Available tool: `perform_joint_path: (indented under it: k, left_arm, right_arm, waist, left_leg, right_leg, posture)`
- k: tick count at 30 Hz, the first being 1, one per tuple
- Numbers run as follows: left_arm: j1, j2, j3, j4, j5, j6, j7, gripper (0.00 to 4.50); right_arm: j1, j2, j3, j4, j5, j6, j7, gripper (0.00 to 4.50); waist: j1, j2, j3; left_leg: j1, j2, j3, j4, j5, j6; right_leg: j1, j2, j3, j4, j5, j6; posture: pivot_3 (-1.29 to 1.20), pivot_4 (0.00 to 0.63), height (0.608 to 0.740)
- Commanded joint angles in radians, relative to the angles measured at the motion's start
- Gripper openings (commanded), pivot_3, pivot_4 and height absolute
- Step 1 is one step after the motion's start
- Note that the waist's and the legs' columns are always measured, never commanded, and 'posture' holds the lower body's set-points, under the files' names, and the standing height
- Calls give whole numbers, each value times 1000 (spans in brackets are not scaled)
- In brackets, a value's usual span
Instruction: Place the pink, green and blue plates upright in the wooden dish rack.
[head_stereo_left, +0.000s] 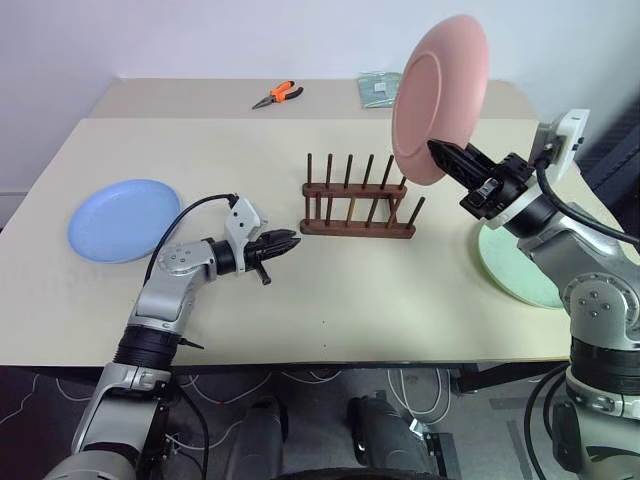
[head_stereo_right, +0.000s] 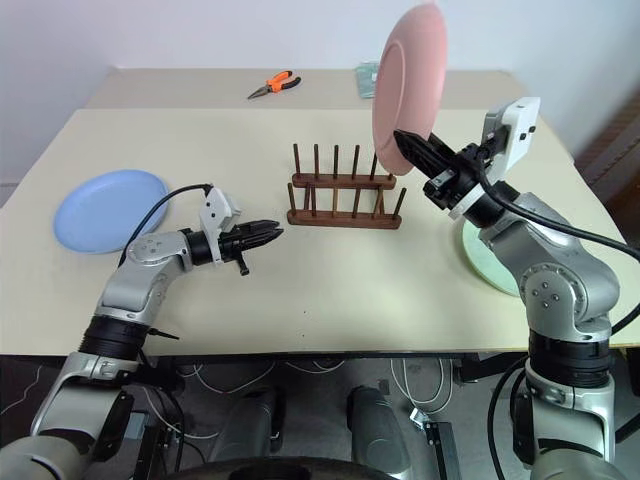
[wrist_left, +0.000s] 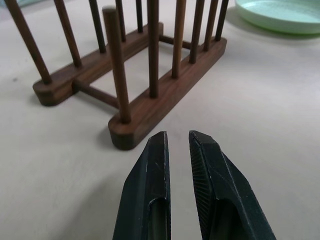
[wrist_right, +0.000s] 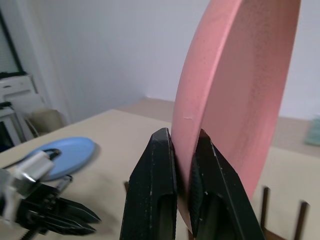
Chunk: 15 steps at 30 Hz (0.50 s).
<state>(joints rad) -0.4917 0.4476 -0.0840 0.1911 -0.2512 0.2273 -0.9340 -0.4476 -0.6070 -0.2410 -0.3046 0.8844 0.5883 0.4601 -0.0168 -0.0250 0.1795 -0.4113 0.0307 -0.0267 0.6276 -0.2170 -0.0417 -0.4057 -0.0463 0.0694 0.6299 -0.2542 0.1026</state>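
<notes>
wooden dish rack (head_stereo_left: 358, 200) without plates

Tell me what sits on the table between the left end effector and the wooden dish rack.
Nothing: the left wrist view shows bare tabletop from the left end effector to the near end of the wooden dish rack.

Both eye views looked forward and down from the head over the table (head_stereo_left: 330, 300), sharing nearly the same scene with a slight sideways offset. The left wrist view sat low and close, facing along its fingers (wrist_left: 150, 190) toward the wooden dish rack (wrist_left: 150, 100) just ahead. The right wrist view looked along its fingers (wrist_right: 155, 195), which pinched the pink plate (wrist_right: 240, 90) rim.
</notes>
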Motion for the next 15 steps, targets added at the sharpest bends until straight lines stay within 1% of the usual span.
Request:
perform_joint_path:
  k: [1,7,9,10,12,14,15]
  left_arm:
    - [9,6,19,-43,-16,-4,0,643]
    - [17,8,21,-60,-18,3,3,643]
    - [19,6,18,-66,-17,7,6,643]
    - [19,5,17,-69,-16,8,8,643]
    - [19,5,16,-72,-16,11,8,643]
    - [19,4,15,-74,-16,14,9,643]
    - [19,4,14,-76,-15,15,9,643]
  right_arm:
    - [-21,9,-18,21,-21,-14,11,59]
    - [8,16,8,98,-60,23,34,59]
    - [16,25,19,111,-84,22,31,805]
    - [14,31,16,116,-86,24,27,1039]
    - [5,38,10,116,-107,14,13,2048]
    - [4,28,14,104,-169,-24,1,3016]
    - [6,19,17,97,-196,-39,1,3595]
  waist:
    - [0,0,0]
    - [0,0,0]
    - [0,0,0]
    - [0,0,0]
    - [0,0,0]
    - [0,0,0]
    - [0,0,0]
  left_leg:
    - [0,0,0,0,0,0]
    - [0,0,0,0,0,0]
    - [0,0,0,0,0,0]
    - [0,0,0,0,0,0]
    - [0,0,0,0,0,0]
    - [0,0,0,0,0,0]
    - [0,0,0,0,0,0]
  right_leg:
    - [0,0,0,0,0,0]
    - [0,0,0,0,0,0]
    - [0,0,0,0,0,0]
    - [0,0,0,0,0,0]
    - [0,0,0,0,0,0]
    - [0,0,0,0,0,0]
    - [0,0,0,0,0,0]
  posture:
    - [0,150,732]
    - [0,150,732]
    - [0,150,732]
    - [0,150,732]
    - [0,150,732]
    - [0,150,732]
    - [0,150,732]
